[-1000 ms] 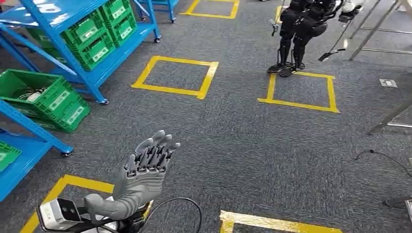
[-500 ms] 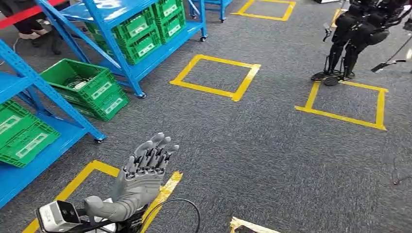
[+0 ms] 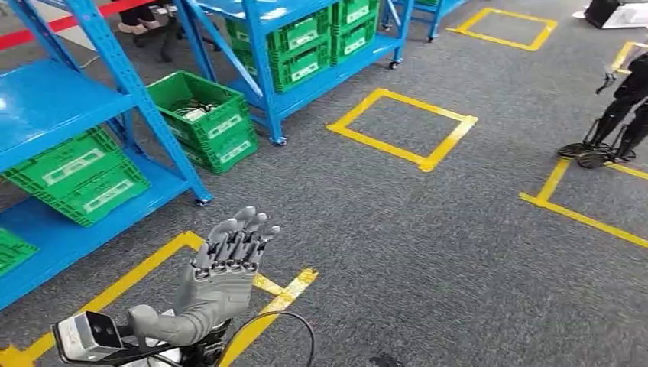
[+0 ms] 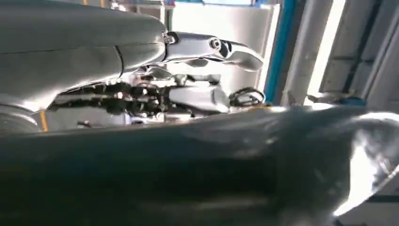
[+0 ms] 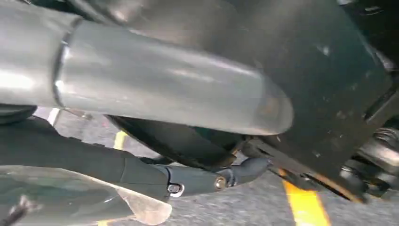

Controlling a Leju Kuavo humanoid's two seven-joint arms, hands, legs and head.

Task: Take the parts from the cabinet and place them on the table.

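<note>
Left robot hand (image 3: 225, 267): we see it raised, fingers straight, grasping nothing.
Right robot hand (image 5: 155, 183): we cannot tell.
Green plastic crates (image 3: 205, 115): we count at least nine.

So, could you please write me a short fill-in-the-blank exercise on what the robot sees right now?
1. The crates on the shelving are ____ in colour.
2. The shelving frame is painted ____.
3. The squares taped on the carpet are ____.
4. The left hand holds ____, its fingers straight.

Missing words: green; blue; yellow; nothing
</note>
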